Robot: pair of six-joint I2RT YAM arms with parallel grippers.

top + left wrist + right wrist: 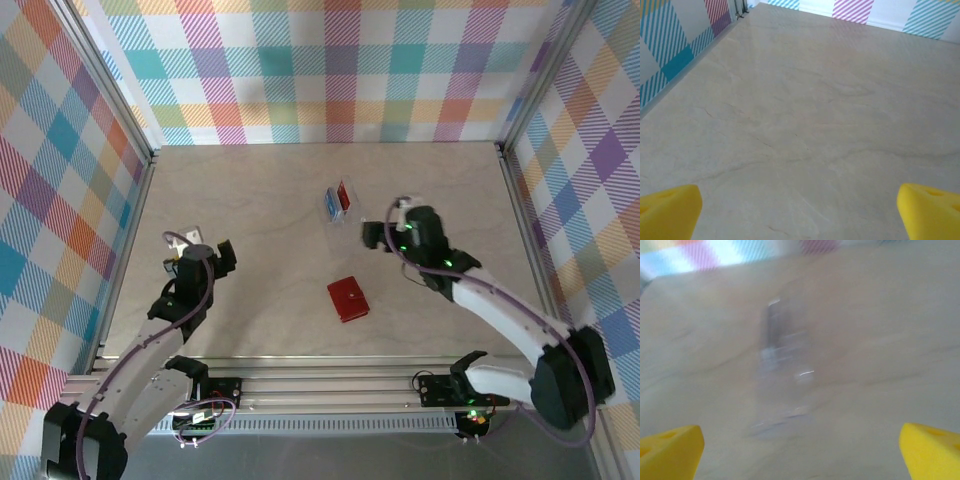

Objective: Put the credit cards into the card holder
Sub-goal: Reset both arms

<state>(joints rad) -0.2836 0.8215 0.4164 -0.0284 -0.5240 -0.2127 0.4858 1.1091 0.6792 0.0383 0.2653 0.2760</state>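
- The left hand (799,211), fingers apart over bare counter (250,190) at the overhead view's lower left, is well apart from everything and could not steady anything.
- The red wallet (347,298), lower centre, looks shut and may skid if a card is pushed at it.
- The cards (338,198) sit in a clear case (782,375) above centre. The right hand (800,452), fingers apart, could topple it.
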